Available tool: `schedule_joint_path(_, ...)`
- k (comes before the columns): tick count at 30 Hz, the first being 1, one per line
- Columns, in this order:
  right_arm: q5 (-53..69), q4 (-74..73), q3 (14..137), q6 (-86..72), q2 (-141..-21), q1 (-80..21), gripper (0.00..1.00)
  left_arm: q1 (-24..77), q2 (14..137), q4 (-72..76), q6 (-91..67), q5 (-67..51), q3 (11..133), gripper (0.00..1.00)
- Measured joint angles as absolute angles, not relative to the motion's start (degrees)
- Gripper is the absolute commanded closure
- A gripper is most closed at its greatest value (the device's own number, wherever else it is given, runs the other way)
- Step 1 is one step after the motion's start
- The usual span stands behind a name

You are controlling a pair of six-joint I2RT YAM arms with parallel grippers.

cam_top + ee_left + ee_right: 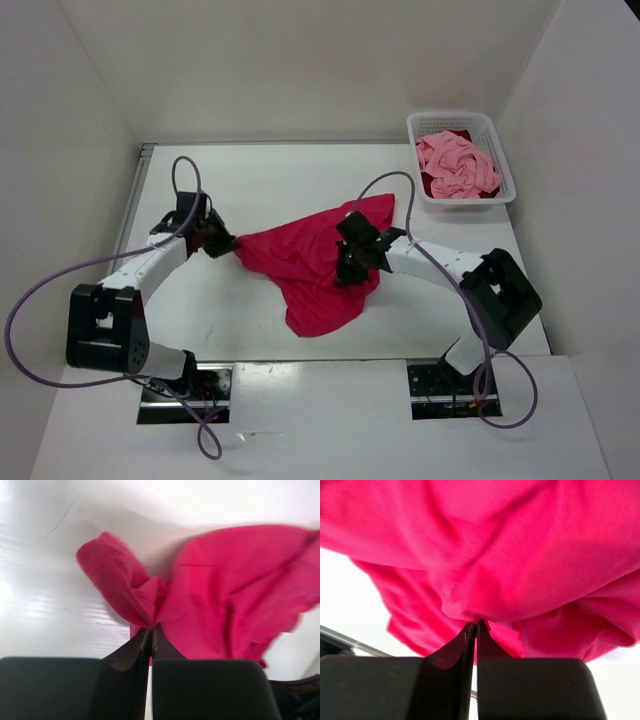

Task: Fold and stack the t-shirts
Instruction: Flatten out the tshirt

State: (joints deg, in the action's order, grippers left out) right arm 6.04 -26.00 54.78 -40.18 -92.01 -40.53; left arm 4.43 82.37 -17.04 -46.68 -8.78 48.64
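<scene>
The bright magenta-red t-shirt hangs stretched between both grippers over the middle of the table, its lower part drooping toward the near edge. My left gripper is shut on its left end; the pinched fold shows in the left wrist view at the gripper. My right gripper is shut on the shirt's right part, pinched at the gripper. The light pink t-shirt lies crumpled in the white basket, on the dark crimson t-shirt.
The white lattice basket stands at the back right of the table. White walls enclose the table at the back and both sides. Purple cables loop from both arms, one out past the left edge.
</scene>
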Motion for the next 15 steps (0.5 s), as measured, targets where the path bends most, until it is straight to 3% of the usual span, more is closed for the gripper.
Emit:
schedule_joint_path(8, 0.2, -34.0, 71.7, -38.1, -79.5, -40.6, 1.00, 4.4, 71.9, -24.1, -45.0, -9.3, 62.6, 1.00)
schedule_joint_path(15, -6.9, -41.6, 103.7, -32.8, -74.6, -40.6, 1.00, 3.8, 71.0, -33.1, -39.8, -5.8, 91.6, 0.99)
